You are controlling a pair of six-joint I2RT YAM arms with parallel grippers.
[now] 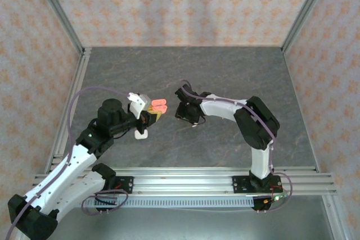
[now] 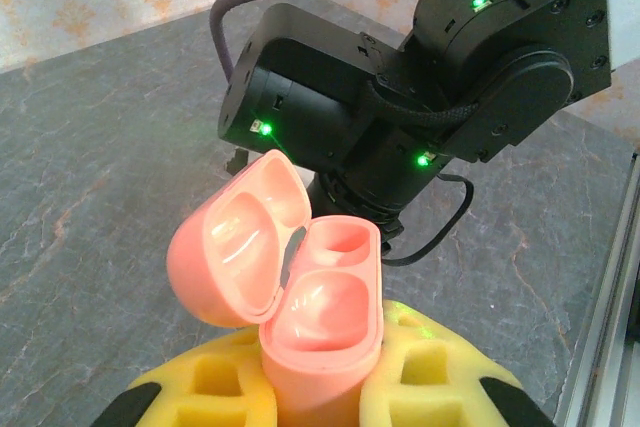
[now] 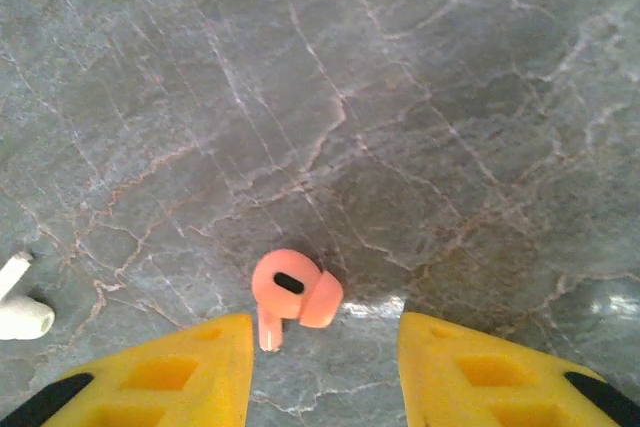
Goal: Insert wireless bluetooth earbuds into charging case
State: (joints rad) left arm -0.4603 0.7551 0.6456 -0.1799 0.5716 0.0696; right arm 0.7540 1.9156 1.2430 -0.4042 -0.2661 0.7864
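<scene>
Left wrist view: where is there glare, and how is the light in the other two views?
Left wrist view: glare spots inside the open pink case; green lamps glow on the right arm. Right wrist view: the pink earbud is sharp; a pale reflection lies on the table at right. Top external view: even, soft light, weak shadows.

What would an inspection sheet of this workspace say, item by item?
Surface: grey marbled tabletop, bare.
Job's things: pink charging case, lid open, both wells empty; pink earbud lying on the tabletop; white earbud lying apart from it.
Clutter: small white item, too small to name.
Hands: left hand shut on the pink charging case; right hand open, straddling the pink earbud.
Cables: purple cable looping over the left arm.
Surroundings: patterned walls, aluminium rails.
</scene>
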